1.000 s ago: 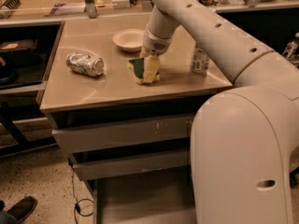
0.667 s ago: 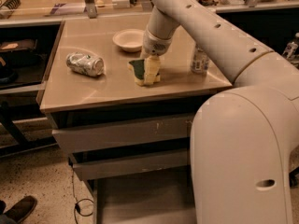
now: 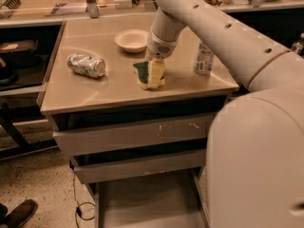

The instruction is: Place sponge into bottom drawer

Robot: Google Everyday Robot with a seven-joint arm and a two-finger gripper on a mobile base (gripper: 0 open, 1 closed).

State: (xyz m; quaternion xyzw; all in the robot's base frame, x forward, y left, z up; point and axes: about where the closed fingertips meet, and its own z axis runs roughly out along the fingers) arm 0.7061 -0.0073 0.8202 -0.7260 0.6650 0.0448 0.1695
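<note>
Pincer (image 3: 153, 76) pinching sponge (image 3: 141, 71) on cabinet top (image 3: 95, 96), btm drawer (image 3: 147, 208) pulled open below.

We see our tan bench (image 3: 85, 93) carrying a crushed silver can (image 3: 87, 65), pale bowl (image 3: 131, 40), white bottle (image 3: 204, 59) and green-yellow sponge (image 3: 142, 71) beneath the end effector (image 3: 155, 70).

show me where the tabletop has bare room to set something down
Bare: the tabletop front-left, ahead of the crushed can, and the bottom drawer floor. Crowded: mid-table, where the gripper sits at the sponge by the bowl.
</note>
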